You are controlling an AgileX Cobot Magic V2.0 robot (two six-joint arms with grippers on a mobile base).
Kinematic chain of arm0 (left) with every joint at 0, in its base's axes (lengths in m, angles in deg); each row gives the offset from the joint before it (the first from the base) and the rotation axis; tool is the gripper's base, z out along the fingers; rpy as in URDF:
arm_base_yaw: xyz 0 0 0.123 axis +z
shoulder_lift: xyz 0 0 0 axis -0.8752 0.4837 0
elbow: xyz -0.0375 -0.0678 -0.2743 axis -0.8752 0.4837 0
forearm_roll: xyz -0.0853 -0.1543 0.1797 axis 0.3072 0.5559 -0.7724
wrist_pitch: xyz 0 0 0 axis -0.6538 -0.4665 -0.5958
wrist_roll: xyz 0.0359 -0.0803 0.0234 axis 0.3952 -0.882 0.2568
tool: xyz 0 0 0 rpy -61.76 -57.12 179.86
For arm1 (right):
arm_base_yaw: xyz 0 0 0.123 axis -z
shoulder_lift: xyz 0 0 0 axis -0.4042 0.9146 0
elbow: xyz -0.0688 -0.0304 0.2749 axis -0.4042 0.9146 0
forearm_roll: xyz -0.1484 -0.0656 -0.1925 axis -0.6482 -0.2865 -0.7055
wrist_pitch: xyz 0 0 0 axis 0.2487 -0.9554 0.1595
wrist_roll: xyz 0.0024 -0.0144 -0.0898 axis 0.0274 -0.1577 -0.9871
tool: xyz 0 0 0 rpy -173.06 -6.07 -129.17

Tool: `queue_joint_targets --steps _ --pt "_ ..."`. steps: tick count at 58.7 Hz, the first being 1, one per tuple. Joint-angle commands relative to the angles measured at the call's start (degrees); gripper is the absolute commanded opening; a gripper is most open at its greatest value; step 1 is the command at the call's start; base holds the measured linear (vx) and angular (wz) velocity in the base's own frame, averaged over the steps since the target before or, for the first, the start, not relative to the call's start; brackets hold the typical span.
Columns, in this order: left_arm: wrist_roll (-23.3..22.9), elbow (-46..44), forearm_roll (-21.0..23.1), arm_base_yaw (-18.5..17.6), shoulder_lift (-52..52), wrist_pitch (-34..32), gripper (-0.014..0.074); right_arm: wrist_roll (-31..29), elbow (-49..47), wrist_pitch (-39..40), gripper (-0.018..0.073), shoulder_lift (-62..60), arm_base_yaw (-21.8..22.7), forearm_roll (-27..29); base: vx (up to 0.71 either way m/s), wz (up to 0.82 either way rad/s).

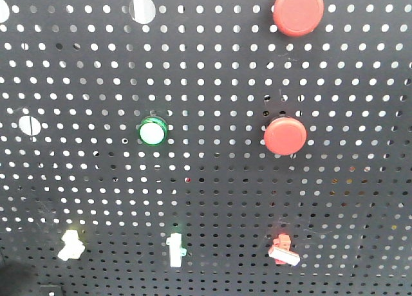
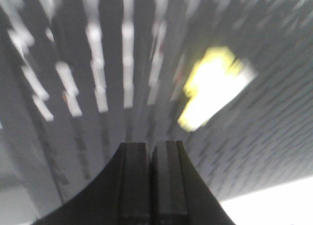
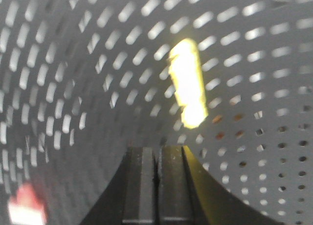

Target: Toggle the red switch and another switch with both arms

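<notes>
On the black pegboard (image 1: 212, 180), the red switch (image 1: 284, 251) is sitting at the lower right of the front view, its white lever tip angling down to the right. The pale yellow switch (image 1: 71, 244) is waiting at the lower left, with a green-based toggle (image 1: 175, 248) between them. Two round red buttons (image 1: 285, 135) and a green button (image 1: 153, 130) are sitting higher up, outside the task.

In the left wrist view the left gripper (image 2: 149, 151) is pointing up from the bottom centre, jaws pressed together and pinching nothing. The pale yellow switch (image 2: 215, 85) is showing as a blurred glow up and to the right, apart from the tips.

In the right wrist view the right gripper (image 3: 157, 154) is likewise pressed together and empty. The red switch (image 3: 27, 208) is lying in the lower left corner, and an overexposed toggle (image 3: 188, 83) is glowing above the tips; which toggle it is cannot be told.

Neither arm is touching a lever, so the approach appears to be the step in hand. Doing it well likely means keeping the jaws together as one blunt tip and lining the right arm up on the red lever rather than on the bright toggle ahead. Each arm should be meeting its lever squarely and pushing gently along the throw, so the tip is not slipping off into the holes.
</notes>
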Motion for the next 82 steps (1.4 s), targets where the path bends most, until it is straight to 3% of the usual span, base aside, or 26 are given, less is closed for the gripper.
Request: queue_joint_targets --steps 1,5,17,22,25,35,44,82 --pt "0.0 -1.41 -0.25 -0.41 -6.0 -1.23 0.0003 -12.67 -1.74 1.56 -0.0006 1.71 -0.79 7.05 0.0 0.0" --pt "0.31 -0.35 -0.33 -0.41 -10.25 -0.03 0.0003 -22.07 -1.74 -0.74 -0.0006 2.75 -2.37 14.53 0.0 0.0" --pt "1.69 4.43 -0.27 -0.41 -22.24 4.63 0.0003 -56.12 -1.74 -7.74 -0.0006 10.9 -8.96 48.77 0.0 0.0" --pt "1.69 6.06 -0.27 -0.41 -26.83 8.14 0.0003 -65.08 -1.74 -8.47 -0.0006 16.47 -12.64 58.59 0.0 0.0" --pt "1.75 6.82 -0.27 -0.41 -29.34 9.95 0.0003 -67.44 -1.74 -6.87 -0.0006 19.38 -14.85 61.95 0.0 0.0" --pt "4.22 6.97 -0.33 -0.41 -32.93 9.83 0.0003 -68.5 -1.74 0.81 -0.0006 24.86 -21.69 63.78 0.0 0.0" --pt "4.5 6.97 -0.33 -0.35 -32.93 9.82 0.0003 -69.91 -1.74 2.97 -0.0006 27.45 -24.67 63.73 0.0 0.0" --pt "4.5 7.02 -0.28 -0.35 -32.88 9.98 0.0003 -69.96 -0.79 3.78 -0.0006 41.3 -24.76 64.77 0.0 0.0"
